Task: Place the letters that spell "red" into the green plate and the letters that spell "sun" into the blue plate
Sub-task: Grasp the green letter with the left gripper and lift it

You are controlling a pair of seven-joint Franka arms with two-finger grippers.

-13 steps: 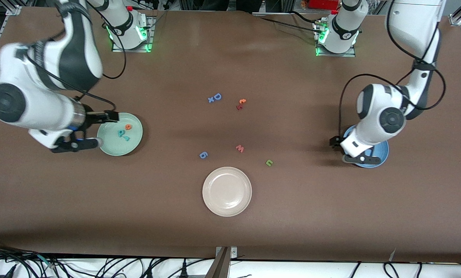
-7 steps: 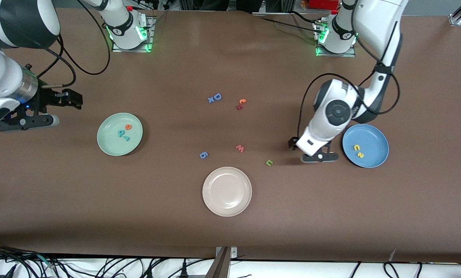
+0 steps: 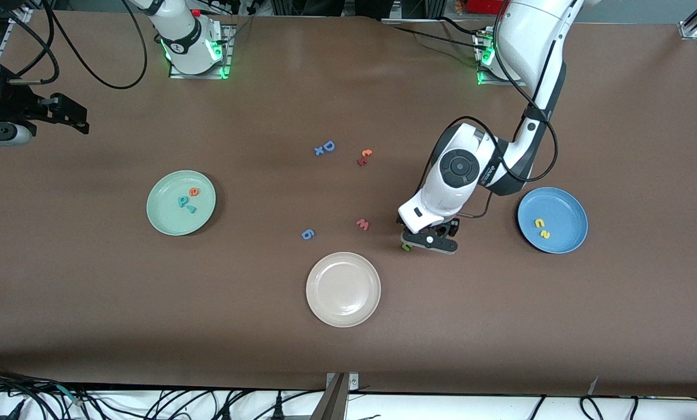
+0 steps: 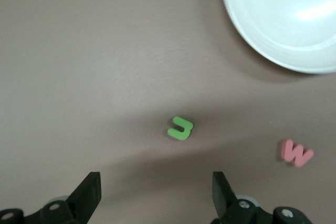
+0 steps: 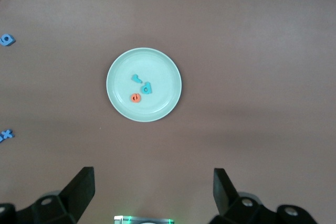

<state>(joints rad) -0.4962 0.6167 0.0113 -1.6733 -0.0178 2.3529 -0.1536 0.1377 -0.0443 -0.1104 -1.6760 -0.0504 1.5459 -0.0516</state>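
The green plate (image 3: 164,213) (image 5: 163,72) holds the orange "e" (image 3: 194,191) (image 5: 136,97), the teal "d" (image 3: 182,201) (image 5: 146,88) and the teal "r" (image 3: 191,208) (image 5: 136,78). In the blue plate (image 3: 564,204) lie the yellow "u" (image 3: 539,223) and the yellow "s" (image 3: 545,234). A green "n" (image 3: 407,247) (image 4: 180,128) lies on the table between the white plate and the blue plate. My left gripper (image 3: 429,240) (image 4: 157,198) hangs open a hand's width above the table beside the "n", holding nothing. My right gripper (image 3: 71,115) (image 5: 155,192) is open and empty, high over the right arm's end of the table.
A cream-white plate (image 3: 342,289) (image 4: 283,19) sits nearer the front camera than the "n". A red "w" (image 3: 362,224) (image 4: 295,152), a blue "g" (image 3: 307,234) (image 5: 6,39), a blue "D" (image 3: 328,146) with a small "x" (image 3: 319,150), and an orange "t" (image 3: 365,154) are scattered mid-table.
My left arm swung from over the blue plate across to the green "n". My right arm pulled back from the green plate toward its end of the table.
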